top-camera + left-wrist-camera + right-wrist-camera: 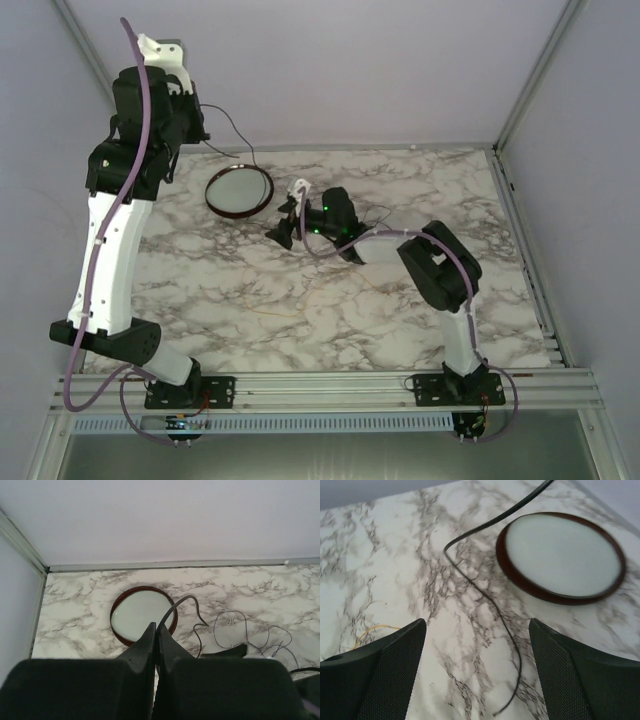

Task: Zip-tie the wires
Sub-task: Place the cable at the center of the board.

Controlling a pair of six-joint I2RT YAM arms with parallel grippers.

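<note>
A marble-patterned table (400,330) fills a pale-walled booth, with the two arms bolted at its near rail. Toward the middle, the right gripper (476,630) hangs low over the marble, its fingers spread wide with nothing between them. I judge it is placed to take the dark strand hanging in the air right in front of its gap. Just past it sits a round brown-rimmed dish (560,555), bare inside. A small white piece beside the right gripper is its own mounting bracket, not a zip tie. Farthest off, at the back left, the left gripper (155,632) is pinched fully together on one of the wires (179,604). That strand arcs out of its tips and drops past the dish — held up, it seems, so the other gripper can reach it. More thin loops lie on the marble to the right of the dish.
</note>
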